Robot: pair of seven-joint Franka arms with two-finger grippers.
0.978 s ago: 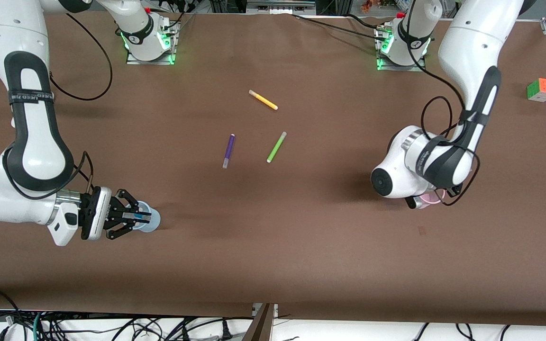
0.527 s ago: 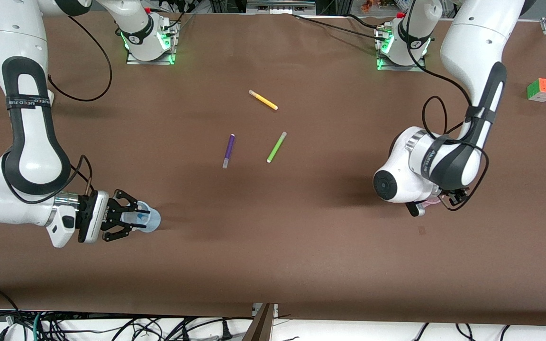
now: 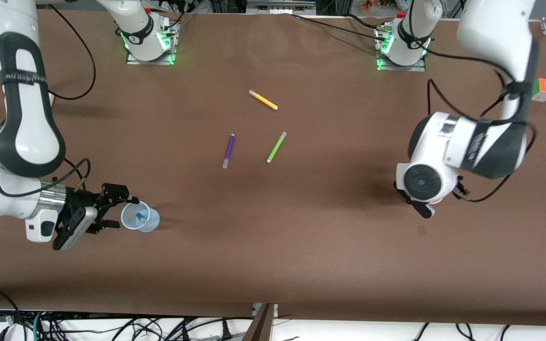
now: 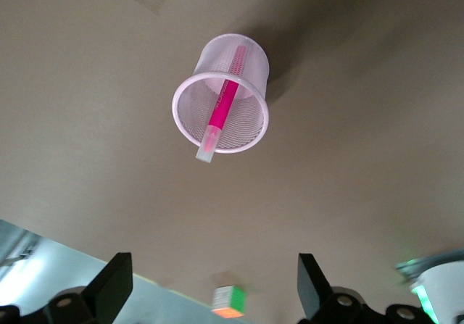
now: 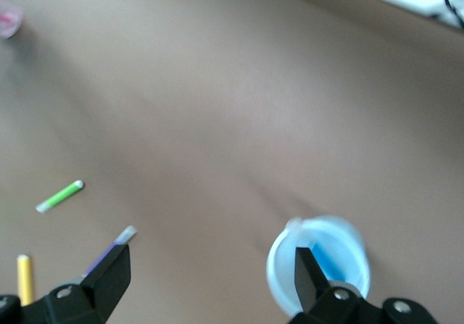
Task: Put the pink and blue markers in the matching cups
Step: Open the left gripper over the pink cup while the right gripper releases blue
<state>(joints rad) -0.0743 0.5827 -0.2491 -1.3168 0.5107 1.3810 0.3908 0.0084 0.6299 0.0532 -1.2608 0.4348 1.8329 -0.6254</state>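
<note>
The pale blue cup (image 3: 141, 217) stands upright near the right arm's end of the table with the blue marker (image 3: 139, 218) inside it. My right gripper (image 3: 117, 208) is open and empty high above the cup, well clear of its rim. The right wrist view shows the cup (image 5: 322, 266) by one fingertip. The pink cup (image 4: 221, 114) stands upright with the pink marker (image 4: 221, 110) leaning in it, pale cap over the rim. My left gripper (image 4: 210, 295) is open and empty, high over this cup. In the front view the left wrist hides the pink cup.
A purple marker (image 3: 228, 150), a lime green marker (image 3: 276, 147) and a yellow marker (image 3: 263, 100) lie in the middle of the table. A colour cube (image 3: 542, 89) sits near the left arm's end, partly covered by the left arm.
My right gripper has drawn back off the blue cup, leaving the blue marker in it. My left arm has risen higher above the pink cup.
</note>
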